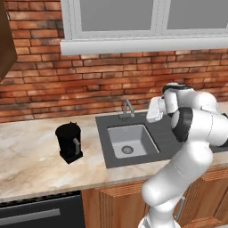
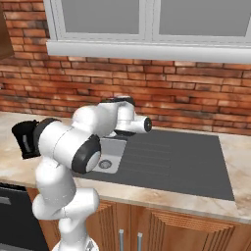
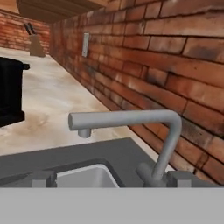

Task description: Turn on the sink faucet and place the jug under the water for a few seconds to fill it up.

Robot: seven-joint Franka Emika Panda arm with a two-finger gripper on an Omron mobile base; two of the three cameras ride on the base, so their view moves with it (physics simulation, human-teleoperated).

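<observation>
The sink faucet (image 3: 131, 119) stands close ahead in the hand view, its angled spout reaching left over the sink (image 3: 87, 177). No water runs from it. My gripper (image 3: 111, 179) is open, its fingertips (image 3: 42, 178) wide apart and level with the faucet's base, holding nothing. From the left base view, the hand (image 1: 154, 109) hovers just right of the faucet (image 1: 127, 109), above the sink (image 1: 116, 134). The black jug (image 1: 69, 142) stands upright on the counter left of the sink, also seen as the jug (image 3: 9, 96) and the jug (image 2: 23, 138), partly behind my arm.
The brick wall (image 1: 89, 89) rises right behind the faucet, with a window sill (image 1: 142, 44) above. A dark surround (image 2: 176, 162) stretches right of the basin. A knife block (image 3: 35, 43) and a wall outlet (image 3: 85, 45) are far along the counter.
</observation>
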